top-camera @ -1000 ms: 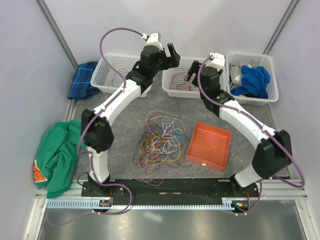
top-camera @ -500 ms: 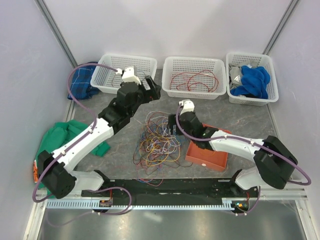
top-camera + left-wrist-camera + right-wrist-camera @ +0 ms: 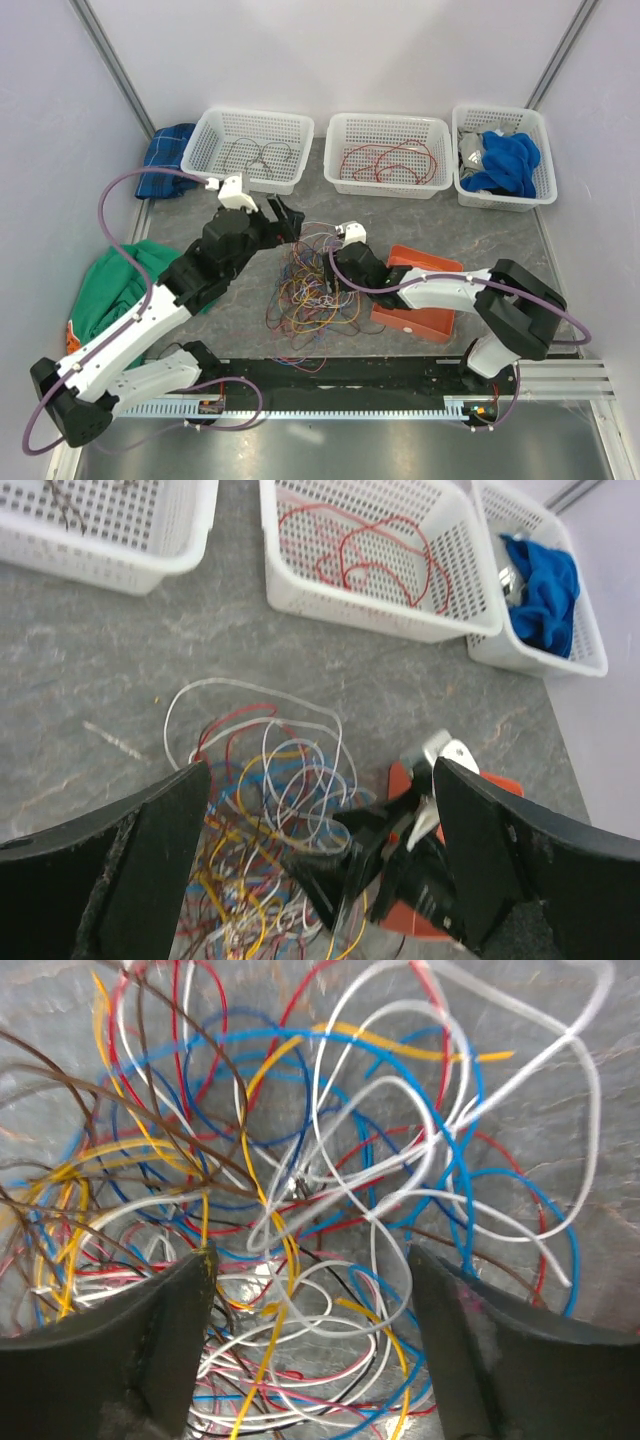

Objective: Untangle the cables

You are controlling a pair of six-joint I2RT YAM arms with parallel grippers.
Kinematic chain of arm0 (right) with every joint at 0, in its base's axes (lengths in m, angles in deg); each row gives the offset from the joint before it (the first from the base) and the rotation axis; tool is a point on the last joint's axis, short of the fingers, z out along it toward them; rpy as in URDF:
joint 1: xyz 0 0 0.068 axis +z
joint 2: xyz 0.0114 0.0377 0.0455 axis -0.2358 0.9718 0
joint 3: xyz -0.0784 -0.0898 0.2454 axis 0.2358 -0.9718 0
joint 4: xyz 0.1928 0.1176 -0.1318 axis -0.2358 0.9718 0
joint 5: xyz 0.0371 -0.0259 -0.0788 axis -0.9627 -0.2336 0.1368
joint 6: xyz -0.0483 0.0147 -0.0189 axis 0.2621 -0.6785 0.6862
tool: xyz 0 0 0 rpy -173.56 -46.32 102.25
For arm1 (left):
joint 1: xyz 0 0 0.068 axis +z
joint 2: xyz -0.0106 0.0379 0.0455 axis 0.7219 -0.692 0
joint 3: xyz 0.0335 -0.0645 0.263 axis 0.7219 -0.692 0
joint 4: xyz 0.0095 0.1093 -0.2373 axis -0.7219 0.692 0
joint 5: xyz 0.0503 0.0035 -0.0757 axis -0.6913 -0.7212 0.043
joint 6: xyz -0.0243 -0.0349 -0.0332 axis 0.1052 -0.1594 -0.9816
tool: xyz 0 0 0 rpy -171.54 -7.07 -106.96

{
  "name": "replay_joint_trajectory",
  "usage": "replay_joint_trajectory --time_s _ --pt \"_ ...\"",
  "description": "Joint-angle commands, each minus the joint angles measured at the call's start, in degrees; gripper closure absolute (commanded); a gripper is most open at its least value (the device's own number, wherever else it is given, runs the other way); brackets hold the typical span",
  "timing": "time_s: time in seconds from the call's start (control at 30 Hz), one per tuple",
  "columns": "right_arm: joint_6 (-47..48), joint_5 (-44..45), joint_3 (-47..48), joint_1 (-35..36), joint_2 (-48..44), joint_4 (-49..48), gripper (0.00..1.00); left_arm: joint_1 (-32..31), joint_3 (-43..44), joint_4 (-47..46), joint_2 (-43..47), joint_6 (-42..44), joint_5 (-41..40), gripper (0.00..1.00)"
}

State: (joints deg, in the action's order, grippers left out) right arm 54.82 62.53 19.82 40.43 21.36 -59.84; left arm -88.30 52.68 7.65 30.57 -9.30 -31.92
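The cables (image 3: pixel 315 285) lie in a loose multicoloured tangle on the grey tabletop between the arms. My left gripper (image 3: pixel 283 222) hovers open above the tangle's far left edge. In the left wrist view its fingers (image 3: pixel 150 850) frame the cables (image 3: pixel 265 780) and my right gripper (image 3: pixel 365 865). My right gripper (image 3: pixel 327 273) is low at the tangle's right side, open. In the right wrist view its jaws (image 3: pixel 310 1255) straddle white, yellow and blue cables (image 3: pixel 330 1150) with nothing clamped between them.
An orange tray (image 3: pixel 415 322) lies right of the tangle, partly under my right arm. Three white baskets stand at the back: the left one (image 3: pixel 205 135) with dark wires, the middle one (image 3: pixel 385 120) with red wires, the right one (image 3: pixel 500 108) with blue cloth. A green cloth (image 3: pixel 115 290) lies at the left.
Both arms swung down from the baskets toward the tangle. The right gripper dropped into the cables' right side and its jaws narrowed slightly. The left gripper stayed wide open.
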Motion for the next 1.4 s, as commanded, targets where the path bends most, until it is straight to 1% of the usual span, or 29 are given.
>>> replay_joint_trajectory --time_s 0.0,0.03,0.07,0.13,0.17,0.2,0.23,0.33,0.37,0.4,0.47,0.63,0.8,0.93,1.0,1.07,1.1,1.23,1.37 --pt "-0.39 -4.94 2.63 0.95 4.84 -1.01 0.38 -0.54 -4.69 3.79 5.82 -4.17 0.09 0.00" --pt "-0.74 -6.26 3.94 1.48 5.82 -1.10 0.47 -0.63 -5.21 4.05 6.61 -4.53 0.36 0.00" --pt "-1.09 -6.62 4.73 2.01 6.78 -1.10 0.63 -0.63 -6.18 4.23 7.93 -4.71 0.45 0.00" --pt "-1.36 -7.41 7.36 4.03 9.42 -1.19 0.76 -0.63 -6.63 5.28 8.99 -4.71 0.54 0.00" --pt "-1.18 -7.50 8.42 4.82 9.95 -1.02 0.87 -0.72 -6.80 5.63 9.52 -4.62 0.36 0.00" --pt "-0.92 -7.50 9.48 5.78 10.74 -0.41 0.95 -0.72 -6.98 6.50 10.57 -4.53 0.27 0.00" --pt "-0.75 -7.07 11.40 6.05 10.83 0.30 1.00 -0.72 -7.15 6.69 11.10 -4.62 -0.08 0.00" --pt "0.39 -3.65 13.78 6.23 7.68 2.23 1.00 -0.72 -8.03 6.86 13.74 -4.36 -0.25 0.00" --pt "1.01 -2.42 14.40 6.23 4.63 2.93 1.00 -0.72 -8.21 6.78 14.44 -4.18 -0.52 0.00" --pt "2.67 0.20 15.19 6.23 3.03 4.94 1.00 -0.72 -8.21 6.86 14.88 -3.66 -0.69 0.00" --pt "4.52 2.33 18.09 6.23 -1.70 7.06 1.00 -0.72 -8.30 6.86 16.37 -3.13 -1.31 0.01" --pt "9.01 7.52 22.66 6.23 -7.96 14.97 1.00 -0.72 -8.30 6.78 16.91 -2.25 -2.45 0.01" --pt "10.50 10.16 22.06 6.23 -12.54 17.61 1.00 -0.72 -8.82 5.73 15.15 -2.77 -1.84 0.01" --pt "11.30 10.78 21.27 6.23 -16.05 18.14 1.00 -0.63 -9.70 4.06 13.22 -3.13 -0.79 0.05" --pt "11.74 10.34 21.18 6.23 -18.16 18.23 1.00 -0.63 -10.67 1.17 12.69 -3.39 0.09 0.05" --pt "12.17 9.90 21.27 6.23 -20.44 18.41 1.00 -0.63 -12.51 -2.43 13.30 -2.34 3.34 0.05" --pt "12.26 9.90 21.18 6.23 -21.15 18.49 1.00 -0.63 -13.12 -5.85 14.09 -2.16 5.26 0.05" --pt "12.62 9.11 22.40 6.23 -24.40 19.28 1.00 -0.63 -16.11 -11.75 15.67 -2.07 7.48 0.05" --pt "13.14 8.49 22.67 6.23 -25.46 20.07 1.00 -0.63 -15.59 -14.75 14.98 -2.33 8.62 0.03"
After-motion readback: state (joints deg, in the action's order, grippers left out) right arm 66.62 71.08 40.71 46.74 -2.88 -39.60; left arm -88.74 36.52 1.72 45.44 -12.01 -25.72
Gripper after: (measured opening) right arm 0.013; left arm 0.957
